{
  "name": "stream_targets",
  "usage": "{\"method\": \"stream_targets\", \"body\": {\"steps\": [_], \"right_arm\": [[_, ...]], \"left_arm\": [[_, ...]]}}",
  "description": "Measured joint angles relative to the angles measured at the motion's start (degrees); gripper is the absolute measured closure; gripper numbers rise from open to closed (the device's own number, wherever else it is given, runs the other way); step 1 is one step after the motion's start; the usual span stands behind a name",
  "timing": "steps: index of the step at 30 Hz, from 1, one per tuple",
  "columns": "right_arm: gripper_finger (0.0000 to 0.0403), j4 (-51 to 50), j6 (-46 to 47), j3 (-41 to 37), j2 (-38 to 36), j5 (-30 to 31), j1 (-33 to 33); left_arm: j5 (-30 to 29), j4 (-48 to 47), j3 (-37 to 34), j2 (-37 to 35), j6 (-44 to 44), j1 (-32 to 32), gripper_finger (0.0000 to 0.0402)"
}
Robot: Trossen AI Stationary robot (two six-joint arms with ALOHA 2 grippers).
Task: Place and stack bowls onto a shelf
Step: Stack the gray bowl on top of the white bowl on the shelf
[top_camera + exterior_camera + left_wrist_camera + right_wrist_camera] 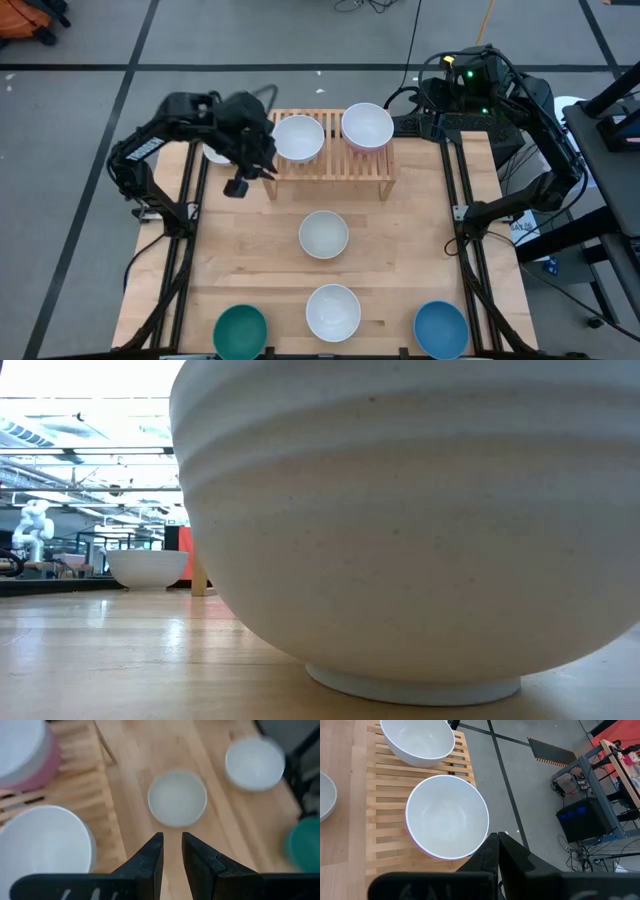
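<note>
My two arms are matte black, built of jointed links with black cables looped along them. The left gripper (172, 851) ends in two wedge-shaped dark fingers (150, 857). A green indicator light (468, 73) glows near the right arm's wrist.
</note>
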Motion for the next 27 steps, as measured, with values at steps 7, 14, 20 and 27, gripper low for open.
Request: {"method": "stream_targets", "body": {"steps": [7, 14, 20, 27], "right_arm": [[0.0403, 0.00, 0.07, 0.00, -0.04, -0.01, 0.00], [0.0403, 0.02, 2.24, 0.00, -0.04, -0.01, 0.00], [0.0403, 0.00, 3.09, 0.00, -0.41, 0.01, 0.00], [0.0403, 0.00, 3.02, 0.00, -1.39, -0.01, 0.00]], "left_arm": [[-2.28, -0.02, -12.61, 0.08, 1.07, -5.02, 0.0325], [-2.37, 2.34, -24.20, 0.09, 2.70, -10.10, 0.0325], [-3.89, 12.93, -29.64, 0.08, 4.01, -13.74, 0.0325], [-6.65, 24.09, -35.01, 0.07, -0.27, -16.70, 0.0325]]}}
